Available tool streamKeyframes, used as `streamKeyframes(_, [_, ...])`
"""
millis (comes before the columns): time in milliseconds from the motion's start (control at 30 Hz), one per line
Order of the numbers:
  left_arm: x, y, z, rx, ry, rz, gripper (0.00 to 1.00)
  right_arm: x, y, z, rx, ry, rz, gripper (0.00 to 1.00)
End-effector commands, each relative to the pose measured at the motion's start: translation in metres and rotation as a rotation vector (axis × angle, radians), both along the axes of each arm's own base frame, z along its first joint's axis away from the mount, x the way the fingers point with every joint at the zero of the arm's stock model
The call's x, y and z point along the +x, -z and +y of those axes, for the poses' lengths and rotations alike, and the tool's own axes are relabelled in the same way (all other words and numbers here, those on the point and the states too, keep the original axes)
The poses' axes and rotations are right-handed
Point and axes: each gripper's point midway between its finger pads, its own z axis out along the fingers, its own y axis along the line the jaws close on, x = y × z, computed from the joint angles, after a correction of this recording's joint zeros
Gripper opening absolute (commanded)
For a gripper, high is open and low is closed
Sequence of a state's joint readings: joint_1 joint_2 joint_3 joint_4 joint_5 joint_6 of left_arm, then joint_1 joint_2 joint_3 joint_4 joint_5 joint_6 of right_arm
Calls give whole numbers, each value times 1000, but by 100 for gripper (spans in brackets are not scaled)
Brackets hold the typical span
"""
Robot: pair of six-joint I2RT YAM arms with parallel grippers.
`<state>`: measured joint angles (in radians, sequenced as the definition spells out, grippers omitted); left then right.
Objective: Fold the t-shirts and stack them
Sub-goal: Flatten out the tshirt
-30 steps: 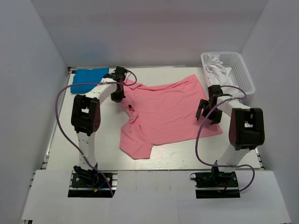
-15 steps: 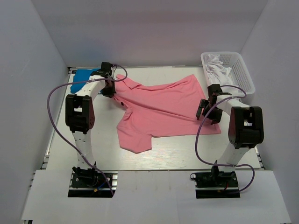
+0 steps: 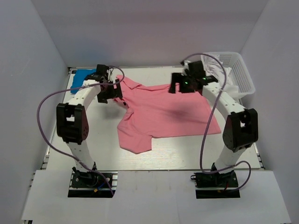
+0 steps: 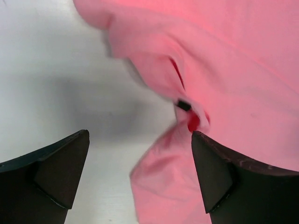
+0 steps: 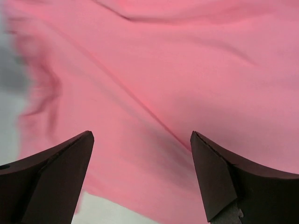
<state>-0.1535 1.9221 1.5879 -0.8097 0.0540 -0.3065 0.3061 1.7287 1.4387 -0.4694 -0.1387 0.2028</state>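
Observation:
A pink t-shirt (image 3: 163, 112) lies spread and wrinkled across the middle of the table, its collar towards the back left. A folded blue t-shirt (image 3: 81, 77) rests at the back left corner. My left gripper (image 3: 113, 92) hovers open just over the pink shirt's collar edge (image 4: 187, 109), nothing between its fingers. My right gripper (image 3: 180, 83) is open above the shirt's back edge; pink cloth (image 5: 154, 84) fills its wrist view below the fingers.
A white mesh basket (image 3: 240, 74) holding white cloth stands at the back right, partly behind the right arm. White walls close in the table on three sides. Purple cables loop off both arms.
My left gripper has let go of the pink shirt's collar and opened wide. My right arm swung from the shirt's right side up to its back edge.

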Motion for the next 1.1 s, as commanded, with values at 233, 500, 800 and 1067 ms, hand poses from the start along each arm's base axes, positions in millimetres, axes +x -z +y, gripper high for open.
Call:
streamKeyframes(233, [-96, 8, -25, -207, -30, 25, 93, -2, -3, 191, 326, -406, 52, 90])
streamKeyframes(500, [-94, 27, -24, -226, -53, 36, 84, -13, 44, 245, 379, -427, 185, 90])
streamKeyframes(800, [-95, 47, -48, -296, 18, 101, 70, -17, 111, 211, 260, -231, 323, 90])
streamKeyframes(1067, [-137, 72, -61, -341, 18, 214, 0, -29, 125, 205, 261, -220, 381, 90])
